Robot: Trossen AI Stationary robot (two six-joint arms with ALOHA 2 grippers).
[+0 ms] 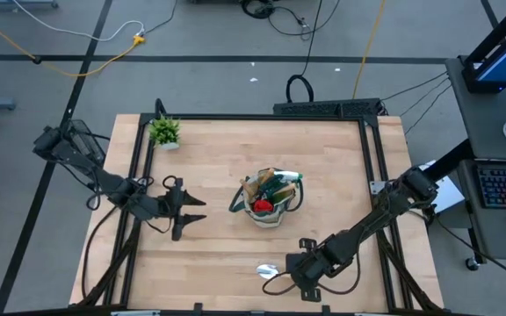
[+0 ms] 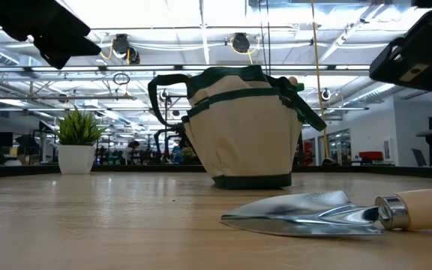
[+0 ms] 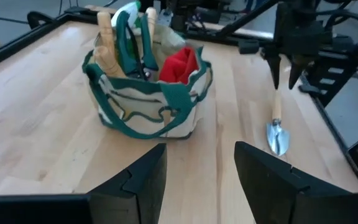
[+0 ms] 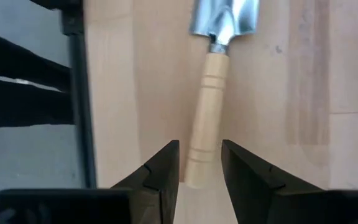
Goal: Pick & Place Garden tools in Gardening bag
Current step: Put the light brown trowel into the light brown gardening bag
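Note:
The beige gardening bag with green trim stands upright at the table's middle. It holds wooden-handled tools, a red glove and a green spray bottle. A metal trowel with a wooden handle lies flat near the table's near edge. My right gripper hangs open just above the handle's free end, fingers pointing down on either side of it. My left gripper is open and empty, left of the bag and facing it.
A small potted green plant stands at the table's far left corner. A dark frame rail runs along the table's edge beside the trowel. Bare wood lies between my left gripper and the bag.

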